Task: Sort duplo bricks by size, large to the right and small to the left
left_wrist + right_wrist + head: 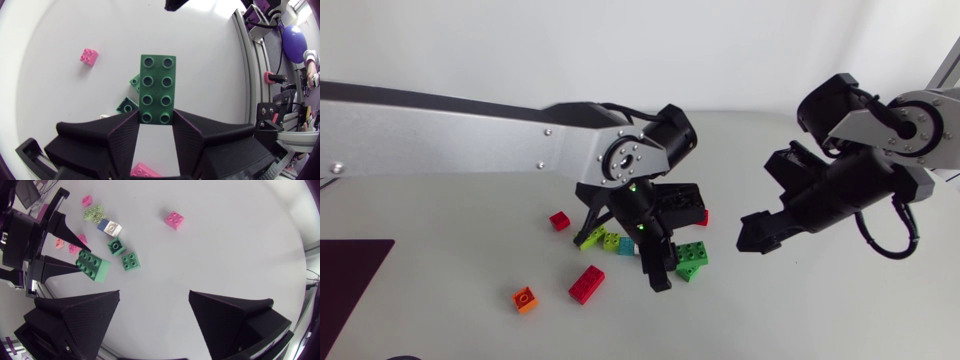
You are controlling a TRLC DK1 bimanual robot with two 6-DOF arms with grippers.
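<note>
My left gripper [156, 119] is shut on one end of a long green brick [157, 90], which sticks out ahead of the fingers, above the table. In the head view this gripper [670, 255] hangs over the brick cluster with the green brick [693, 253] at its right side. Under and beside it lie two small green bricks [131, 261], a lime brick [592, 238] and a teal brick [625, 245]. My right gripper [770, 200] stands open and empty to the right of the cluster, off the table surface; its wide-spread fingers [80, 315] frame bare tabletop.
A long red brick [586, 283] and a small orange brick [524, 298] lie front left. A small red brick [559, 220] sits further back, another [703, 217] just behind my left gripper. A dark mat [350, 270] covers the table's left front corner.
</note>
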